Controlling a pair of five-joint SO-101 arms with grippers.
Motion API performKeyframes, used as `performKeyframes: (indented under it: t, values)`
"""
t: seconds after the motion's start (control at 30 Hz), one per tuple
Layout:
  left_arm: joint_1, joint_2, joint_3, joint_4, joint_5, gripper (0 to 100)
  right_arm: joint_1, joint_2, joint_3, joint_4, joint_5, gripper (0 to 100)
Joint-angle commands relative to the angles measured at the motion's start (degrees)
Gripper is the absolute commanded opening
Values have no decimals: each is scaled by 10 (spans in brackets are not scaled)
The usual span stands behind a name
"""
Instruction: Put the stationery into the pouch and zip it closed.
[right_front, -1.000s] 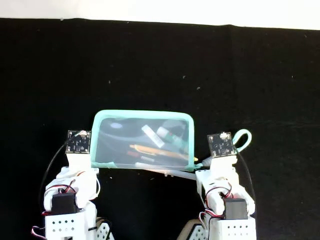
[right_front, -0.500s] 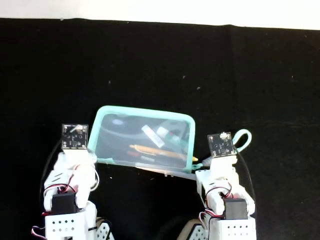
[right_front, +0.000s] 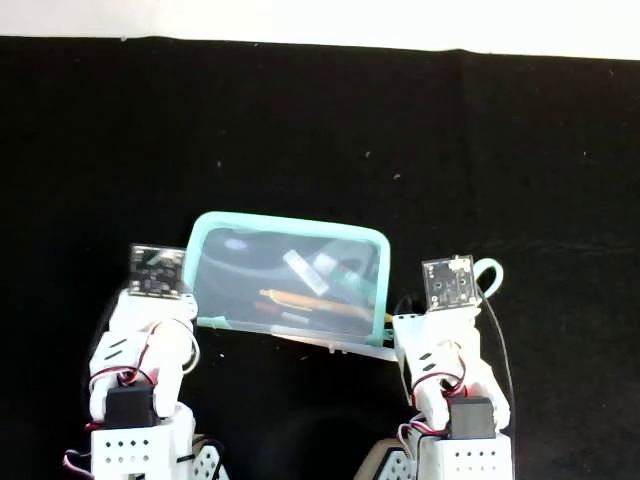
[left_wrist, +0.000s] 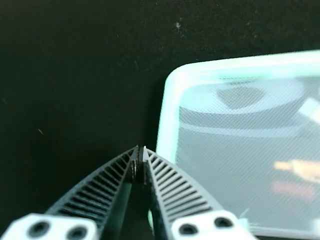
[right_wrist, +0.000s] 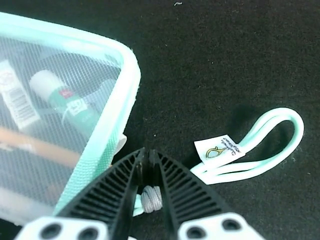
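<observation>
Mint-green mesh zip pouch (right_front: 290, 224) holding stationery, set mid-bench (right_front: 500, 150) between the arms, near edge skewed since a second ago, left gripper (left_wrist: 139, 156) jaws pressed together beside it, grey cord zip pull (right_wrist: 150, 199) pinched by right gripper (right_wrist: 146, 157), white tag (right_wrist: 219, 150) print illegible.

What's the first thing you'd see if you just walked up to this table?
The mint-green mesh pouch on the black table, lying between the two arms, with an orange pencil and other stationery showing through. Next, the right end effector shut on the grey zip pull at the pouch's corner.
</observation>
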Motion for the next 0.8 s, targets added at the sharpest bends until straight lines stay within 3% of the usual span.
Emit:
performKeyframes:
  t: [0.0,0.13,0.23,0.33,0.5,0.63,0.77]
  values:
    - [-22,-2,5,16,-49,44,3,-7,72,-24,-3,12]
    - [-22,-1,-47,117,-47,136,3,-7,71,-53,-1,12]
    - [-23,1,-88,163,-47,152,3,-7,71,-95,-1,12]
    - [-27,1,-100,165,-47,152,3,-7,68,-112,0,33]
    - [-72,1,-101,148,-49,156,1,-6,66,-112,4,163]
    - [-84,2,-119,126,-50,157,1,-4,15,-70,55,158]
    - [-83,2,-146,127,-50,157,1,-4,-51,-13,58,158]
